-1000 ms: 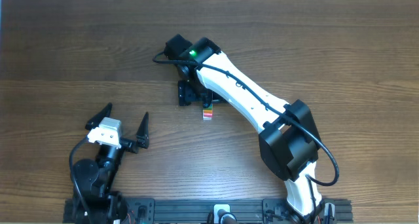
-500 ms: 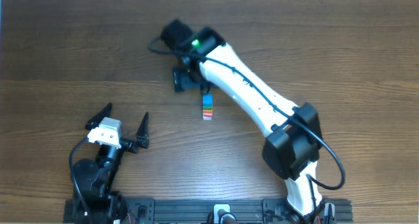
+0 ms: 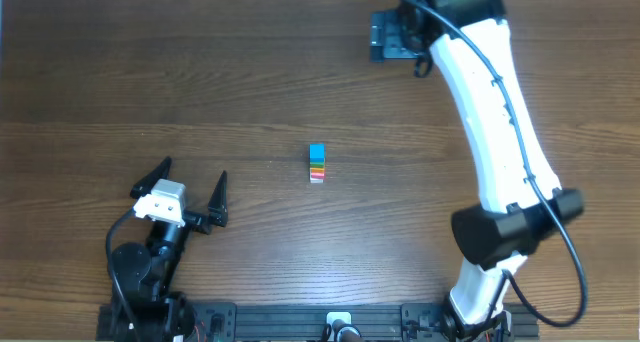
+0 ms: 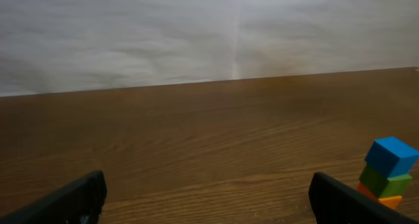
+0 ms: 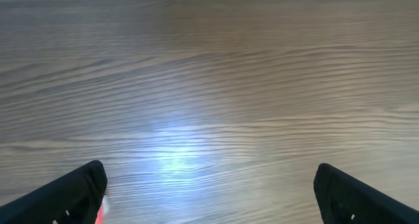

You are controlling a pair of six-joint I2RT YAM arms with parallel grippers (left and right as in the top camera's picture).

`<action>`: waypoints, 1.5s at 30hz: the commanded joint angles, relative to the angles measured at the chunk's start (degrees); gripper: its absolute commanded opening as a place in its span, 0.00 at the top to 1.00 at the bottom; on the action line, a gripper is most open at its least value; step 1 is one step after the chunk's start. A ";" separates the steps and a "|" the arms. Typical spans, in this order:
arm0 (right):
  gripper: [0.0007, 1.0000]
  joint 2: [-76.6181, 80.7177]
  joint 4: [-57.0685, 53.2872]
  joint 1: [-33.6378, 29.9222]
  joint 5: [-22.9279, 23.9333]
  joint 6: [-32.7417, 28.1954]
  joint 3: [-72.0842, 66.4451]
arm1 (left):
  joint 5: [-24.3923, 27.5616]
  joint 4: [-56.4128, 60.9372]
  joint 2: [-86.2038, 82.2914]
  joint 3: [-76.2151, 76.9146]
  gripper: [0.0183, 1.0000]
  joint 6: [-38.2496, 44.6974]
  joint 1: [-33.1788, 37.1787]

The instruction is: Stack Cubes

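We are judging a topple the main risk: the stack point(image 3: 317, 166) is standing tall and narrow in the middle of the desk point(image 3: 120, 72), and either pincer sweeping low past it could be knocking the blue cube point(image 3: 317, 151) off. The right pincer point(image 3: 388, 34), spread and empty, is hanging well apart over the far side; the left pincer point(image 3: 194, 172), also spread, is sitting near its base, the stack to its right.

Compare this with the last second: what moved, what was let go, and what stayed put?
The right gripper, down over the stack a second ago, left it and swung far up the top view and to the right. It is now open and empty. With the gripper gone, the blue cube shows on top. The stack has not shifted. The left gripper stayed open in the same place.
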 commanded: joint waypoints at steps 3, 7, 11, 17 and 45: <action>0.01 -12.63 3.58 -2.43 5.29 -2.62 -6.78 | 0.37 0.11 -0.42 -0.33 0.00 1.05 0.09; 0.01 -22.38 9.29 -5.05 2.25 -5.49 -15.91 | 0.37 0.11 -0.42 -0.33 0.00 1.05 0.09; 0.01 -34.10 16.94 -7.43 1.14 -10.78 -28.72 | 0.37 0.11 -0.42 -0.33 0.00 1.05 0.09; 0.01 -54.10 30.32 -9.64 -0.74 -12.24 -54.23 | 0.37 0.11 -0.42 -0.33 0.00 1.05 0.09; 0.01 -107.65 63.45 -21.29 -16.76 -20.59 -112.43 | 0.37 0.11 -0.42 -0.33 0.00 1.05 0.09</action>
